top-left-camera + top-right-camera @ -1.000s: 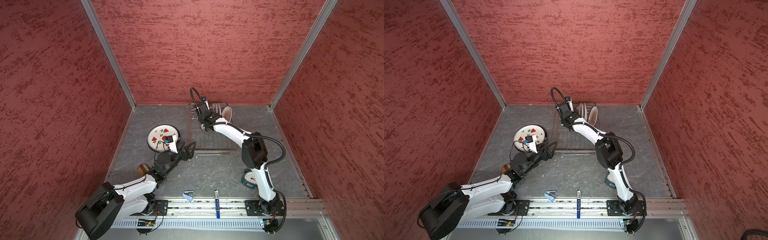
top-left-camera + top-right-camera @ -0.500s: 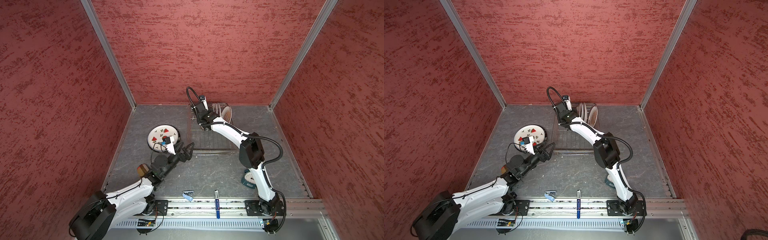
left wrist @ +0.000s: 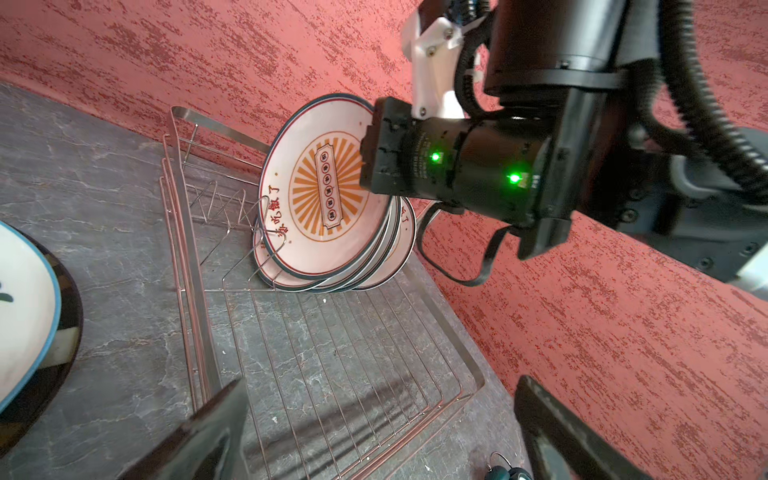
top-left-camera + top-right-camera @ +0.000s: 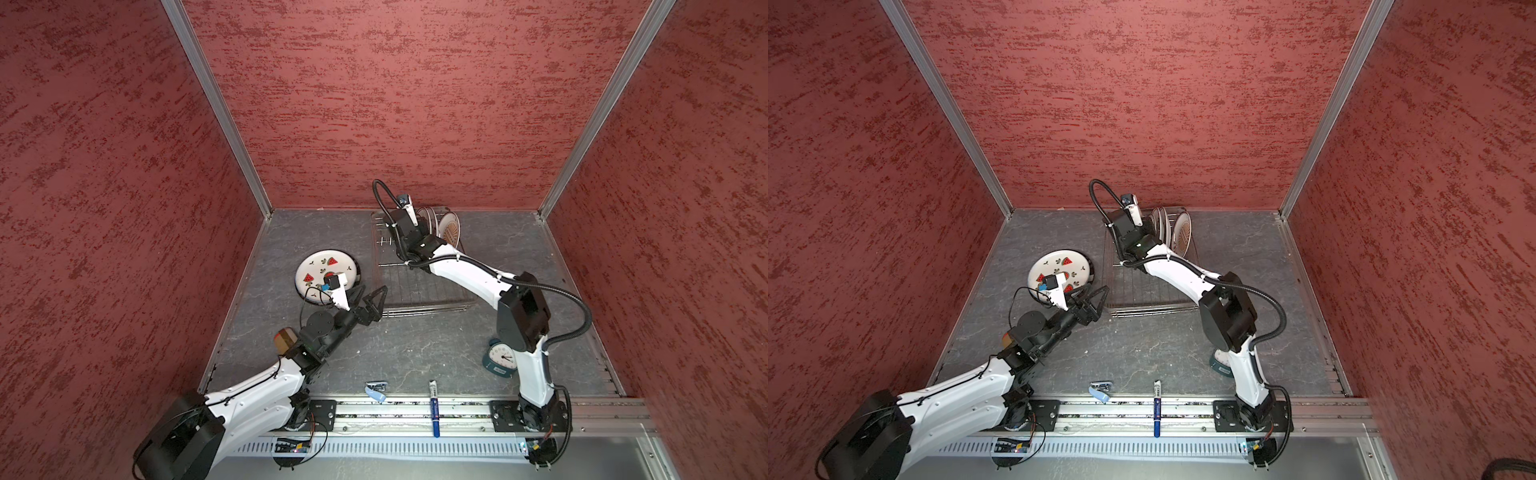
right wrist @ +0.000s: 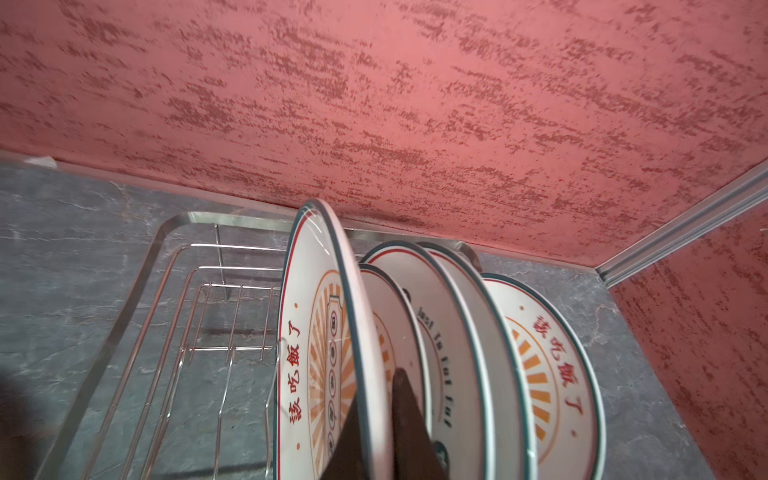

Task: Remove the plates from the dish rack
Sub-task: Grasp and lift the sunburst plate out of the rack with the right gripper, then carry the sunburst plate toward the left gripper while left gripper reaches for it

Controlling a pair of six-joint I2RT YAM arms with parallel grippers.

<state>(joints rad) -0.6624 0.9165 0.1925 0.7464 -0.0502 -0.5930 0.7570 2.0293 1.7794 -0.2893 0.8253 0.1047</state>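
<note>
Right jaws clamp the front plate at its rim, likely for lifting from the dish rack. Left jaws stand apart, empty.

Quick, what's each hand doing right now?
Left hand: open, empty.
Right hand: shut on the rim of the front plate.

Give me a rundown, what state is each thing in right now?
rack: plates standing at far end only.
front plate: upright in rack, rim gripped.
other plates: on edge behind it.
watermelon plate: lying flat, left of rack.
right gripper: shut on front plate.
left gripper: open, empty, near rack's front edge.
</note>
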